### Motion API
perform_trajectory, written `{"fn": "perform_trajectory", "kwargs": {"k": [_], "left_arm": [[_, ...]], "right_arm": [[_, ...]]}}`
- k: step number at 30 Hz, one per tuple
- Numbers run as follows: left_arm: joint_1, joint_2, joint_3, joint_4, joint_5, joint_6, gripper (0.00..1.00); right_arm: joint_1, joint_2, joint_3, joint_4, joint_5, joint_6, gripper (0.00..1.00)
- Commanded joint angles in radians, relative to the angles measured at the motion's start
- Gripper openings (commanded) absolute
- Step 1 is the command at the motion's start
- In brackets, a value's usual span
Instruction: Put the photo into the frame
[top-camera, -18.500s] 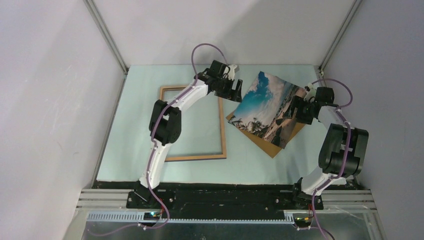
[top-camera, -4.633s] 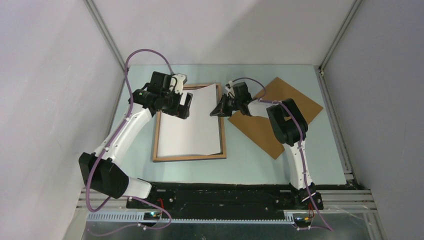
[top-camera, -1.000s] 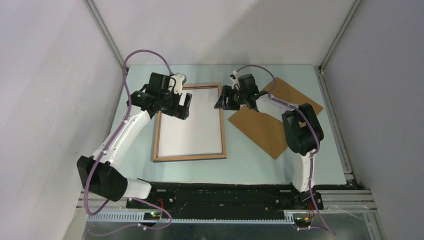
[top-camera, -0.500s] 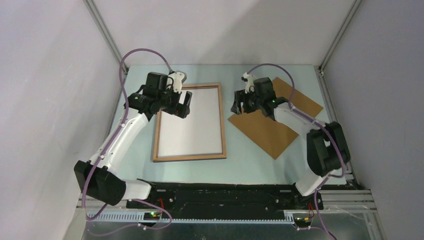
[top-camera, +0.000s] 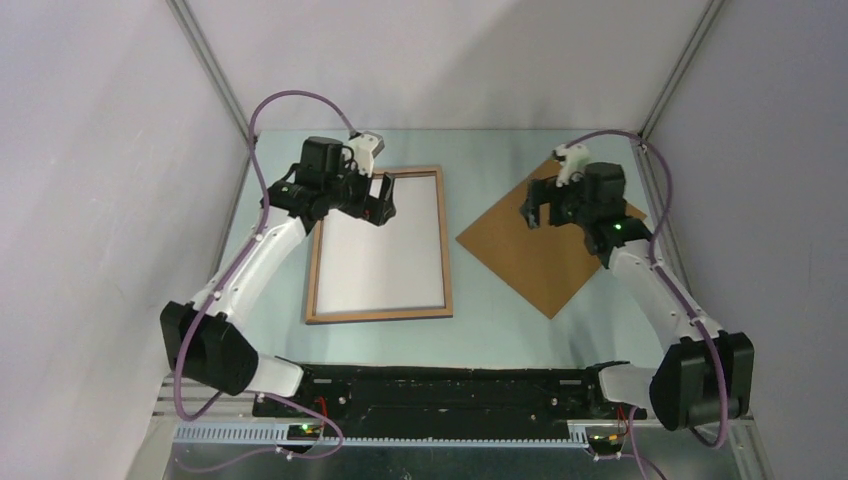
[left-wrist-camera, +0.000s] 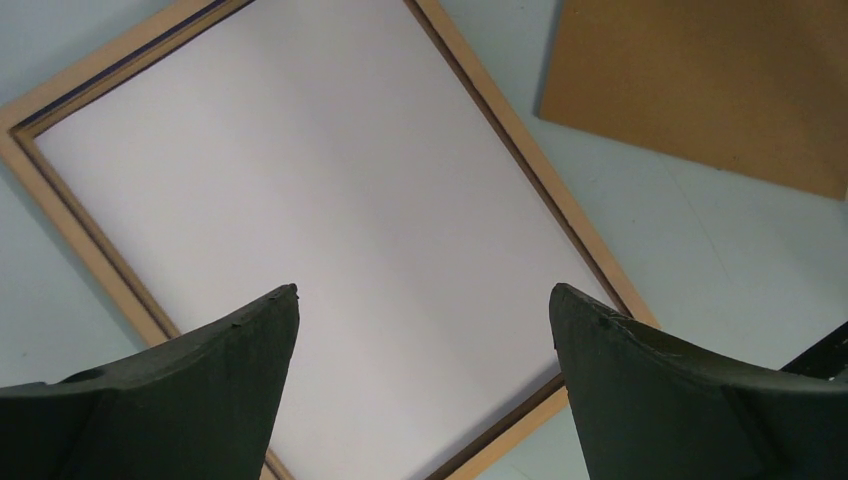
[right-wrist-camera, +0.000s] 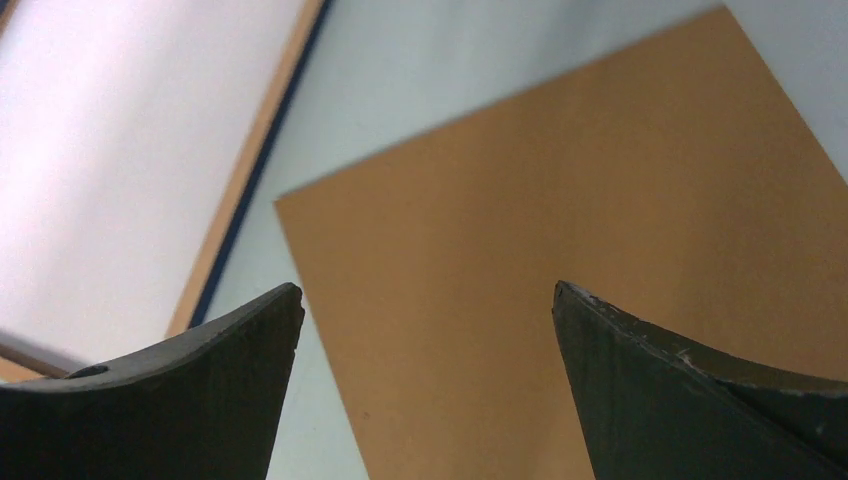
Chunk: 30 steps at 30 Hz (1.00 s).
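Left of centre in top view, photo (top-camera: 383, 250) lies white-side-up inside frame (top-camera: 378, 316); left gripper (left-wrist-camera: 424, 295) above it, right gripper (right-wrist-camera: 428, 290) over backing board (top-camera: 545, 255), both spread and empty; insertion looks done, board likely next.

Frame: thin-railed, wood-brown rectangular picture frame (top-camera: 446, 262), lying flat on the left half of the table top.
Photo: large rectangular photo (top-camera: 385, 255), plain white side up, lying inside the picture frame with all four rails showing around it.
Board: solid brown rectangular backing board (top-camera: 540, 262), flat on the right half, turned cornerwise, apart from the picture frame.
Left gripper: black left gripper (top-camera: 378, 202), fingers spread, over the frame's far part, holding nothing.
Right gripper: black right gripper (top-camera: 541, 212), fingers spread, over the board's far part, holding nothing.
Table: pale green table top (top-camera: 500, 325).
Cables: purple cables (top-camera: 290, 97) arching above both grippers.
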Motion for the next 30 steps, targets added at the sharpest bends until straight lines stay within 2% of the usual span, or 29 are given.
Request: {"fn": "perform_trajectory", "kwargs": {"k": [1, 10, 17, 24, 30], "left_arm": [[-0.006, 0.052, 0.013, 0.068, 0.062, -0.047, 1.0], [-0.031, 0.124, 0.066, 0.083, 0.081, -0.063, 1.0], [-0.065, 0.218, 0.188, 0.092, 0.078, -0.12, 1.0], [-0.093, 0.353, 0.303, 0.104, 0.071, -0.127, 1.0], [-0.113, 0.499, 0.431, 0.104, 0.075, -0.145, 1.0]], "right_arm": [[-0.123, -0.07, -0.062, -0.061, -0.096, 0.048, 0.99], [-0.396, -0.159, -0.112, -0.111, -0.216, 0.132, 0.99], [-0.507, -0.158, -0.113, -0.169, -0.219, 0.168, 0.99], [-0.666, -0.076, -0.112, -0.179, -0.302, 0.253, 0.99], [-0.79, 0.041, -0.114, -0.203, -0.332, 0.258, 0.98]]}}
